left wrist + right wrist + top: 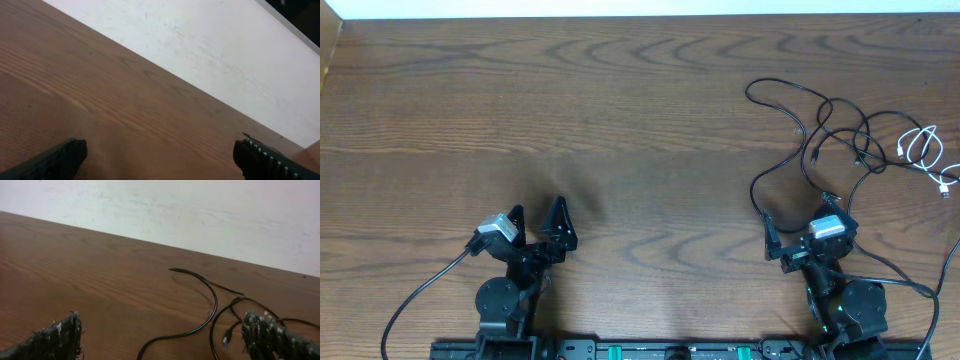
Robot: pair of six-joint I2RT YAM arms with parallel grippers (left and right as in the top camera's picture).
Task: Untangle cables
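Across the wooden table [640, 120], which is filling nearly the whole overhead view, nothing is being handled yet; the untangling is, by my reading, only at its start. Both arms are sitting at the near edge. The left gripper [537, 210] is holding its jaws spread wide over bare wood, and the right gripper [800, 222] is likewise spread and empty, facing the mess. The black cable [832, 105] is sprawling in overlapping loops on the right side, its nearest curve lying just ahead of the right gripper. The white cable [926, 148] is lying coiled beyond it at the view's right border, whether touching the black loops I cannot tell. The next move is probably calling for the right arm to reach forward, pinch one strand and drag it leftward, where broad open wood is offering room. The table's right edge is not showing, so pulling that way is looking riskier.
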